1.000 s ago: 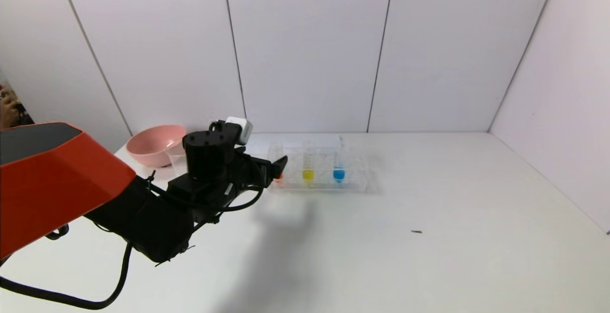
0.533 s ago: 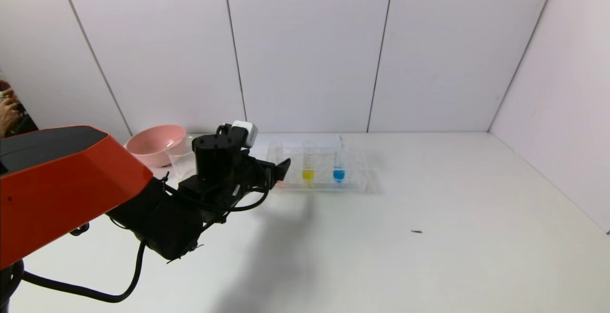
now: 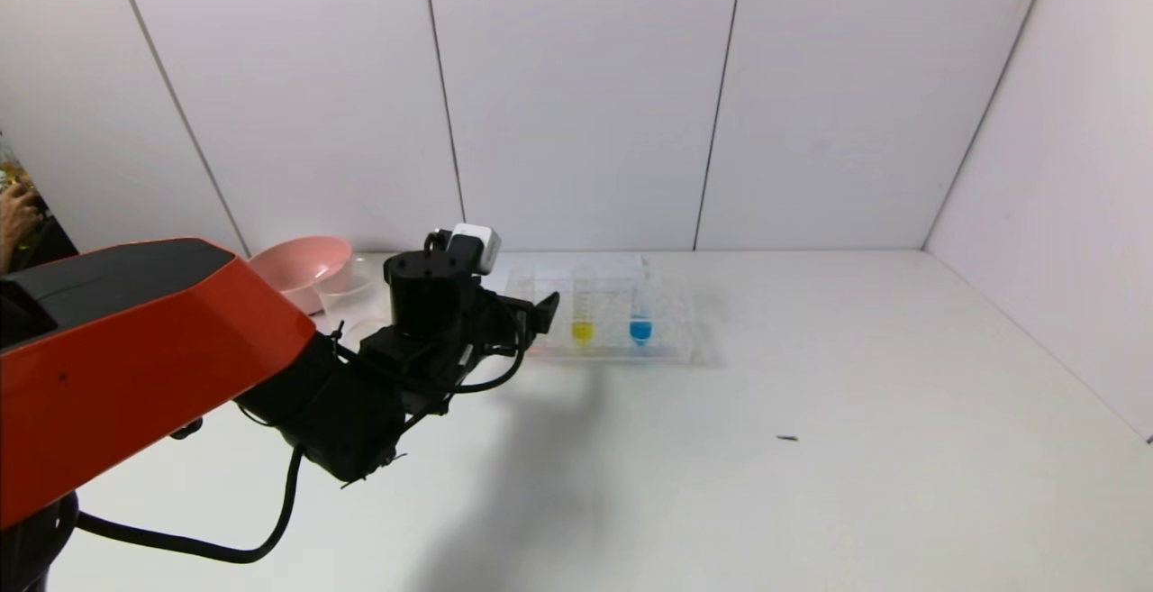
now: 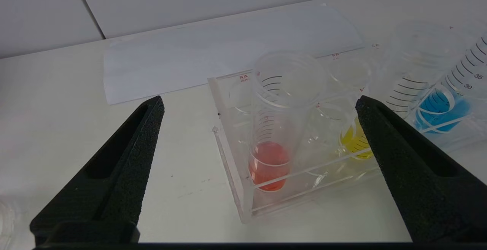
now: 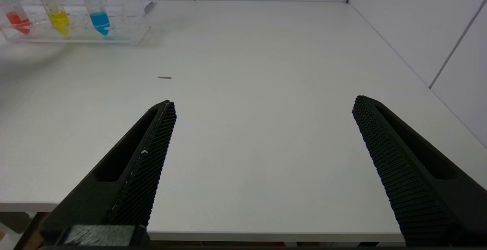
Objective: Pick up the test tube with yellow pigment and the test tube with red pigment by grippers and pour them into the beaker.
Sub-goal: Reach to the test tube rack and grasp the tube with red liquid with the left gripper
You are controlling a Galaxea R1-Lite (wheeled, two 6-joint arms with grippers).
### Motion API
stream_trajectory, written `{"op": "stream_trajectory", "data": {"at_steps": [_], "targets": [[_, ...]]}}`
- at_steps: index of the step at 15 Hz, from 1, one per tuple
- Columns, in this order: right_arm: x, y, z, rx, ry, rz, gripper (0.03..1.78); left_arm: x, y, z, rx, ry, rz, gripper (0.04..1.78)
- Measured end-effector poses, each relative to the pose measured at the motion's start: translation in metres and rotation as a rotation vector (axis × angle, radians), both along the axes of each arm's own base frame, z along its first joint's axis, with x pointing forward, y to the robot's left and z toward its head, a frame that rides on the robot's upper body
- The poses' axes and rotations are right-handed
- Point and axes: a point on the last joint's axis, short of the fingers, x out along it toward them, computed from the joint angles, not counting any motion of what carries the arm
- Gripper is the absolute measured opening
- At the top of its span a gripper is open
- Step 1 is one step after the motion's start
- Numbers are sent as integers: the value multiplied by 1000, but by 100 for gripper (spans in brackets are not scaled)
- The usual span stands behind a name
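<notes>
The white table (image 3: 811, 394) carries everything, with the rack near its far edge. The left arm (image 3: 135, 349), orange-shelled with black links, reaches across it toward the rack's left end. The pink bowl (image 3: 297, 269) sits at the far left, and the beaker (image 3: 356, 290), a clear thin-walled cup, stands just beside it on the side toward the rack. A white paper sheet (image 4: 228, 48) lies behind the rack. The clear rack (image 4: 243, 189) holds three tubes upright in a row. The left gripper (image 4: 258, 105) hovers before the rack's left end, jaws spread wide, holding nothing; the red tube lies between them in the wrist view, apart from both. The right gripper (image 5: 262, 105) hangs over the table's near right edge, well away from the rack, jaws spread and empty.

The red tube (image 4: 272, 147) is slim and clear with graduation lines, red-orange liquid in its tip, in the leftmost slot. The yellow tube (image 3: 583, 313) stands next, yellow liquid in its tip. The blue tube (image 3: 640, 308) is third.
</notes>
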Motion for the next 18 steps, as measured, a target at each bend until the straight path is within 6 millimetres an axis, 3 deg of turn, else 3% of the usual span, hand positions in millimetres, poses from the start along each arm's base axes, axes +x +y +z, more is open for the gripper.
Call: {"op": "stream_trajectory", "data": {"at_steps": [9, 11, 14, 18], "targets": [[0, 0, 0, 0, 0, 0, 170, 1, -2, -3, -2, 5, -1, 176], [0, 0, 0, 0, 0, 0, 170, 2, -2, -4, 0, 8, -3, 167], [0, 0, 0, 0, 0, 0, 170, 3, -3, -5, -1, 10, -5, 136], [0, 0, 0, 0, 0, 0, 170, 3, -3, -6, -2, 11, -7, 63]]}}
